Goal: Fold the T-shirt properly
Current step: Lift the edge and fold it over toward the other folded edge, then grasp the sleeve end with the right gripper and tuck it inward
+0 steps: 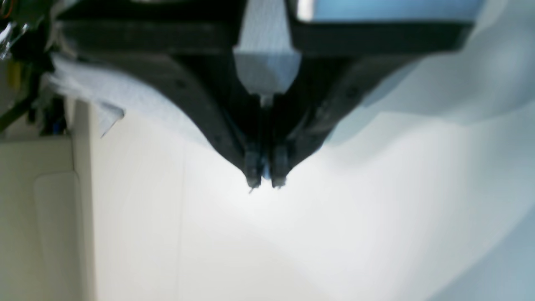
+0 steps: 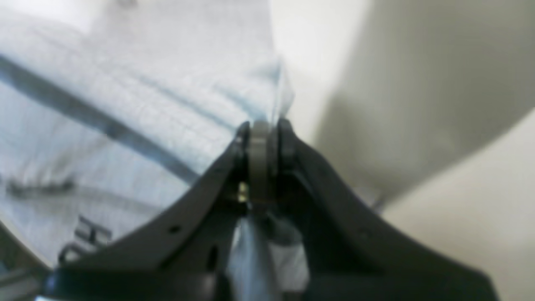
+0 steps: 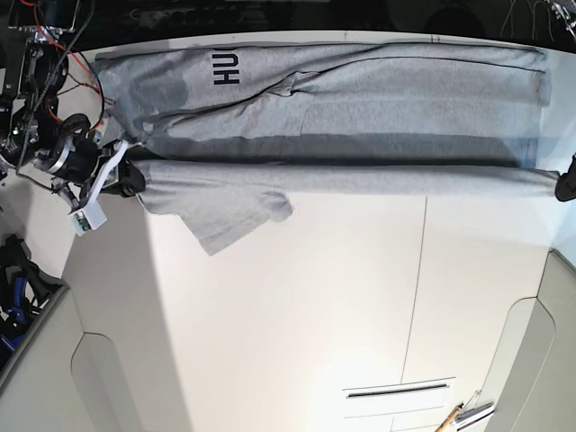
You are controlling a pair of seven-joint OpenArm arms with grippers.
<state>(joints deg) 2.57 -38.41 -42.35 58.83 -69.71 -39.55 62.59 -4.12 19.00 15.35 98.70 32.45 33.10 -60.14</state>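
- Left gripper (image 1: 266, 184): fingertips drawn almost together in the left wrist view, with a thin pale sliver of grey cloth pinched between them; more of the same cloth bunched higher up between the black fingers.
- In the base view, barely seen at the right edge (image 3: 567, 187), at the end of the lifted fold.
- Right gripper (image 2: 263, 127): pressed together on an edge of the T-shirt (image 2: 138, 104), cloth caught between the two black fingers and fanning away up and left in the right wrist view.
- In the base view, found at the left side (image 3: 133, 178), clamped on the near corner of the raised fold.
- T-shirt (image 3: 360, 117) spread lengthwise across the far part of the table (image 3: 297, 324), reaching from one gripper to the other.
- Near long edge held up off the surface and stretched taut between the two grippers, throwing a dark band of shadow onto the layer beneath.
- One short sleeve (image 3: 238, 216) hanging down from the lifted edge toward the table, near the right gripper.
- Black lettering "HU" (image 3: 226, 68) visible on the flat layer at the far left corner; blurred in the right wrist view.
- Small tools (image 3: 468, 415) lying at the near right corner of the table, well apart from the cloth; too small to identify.
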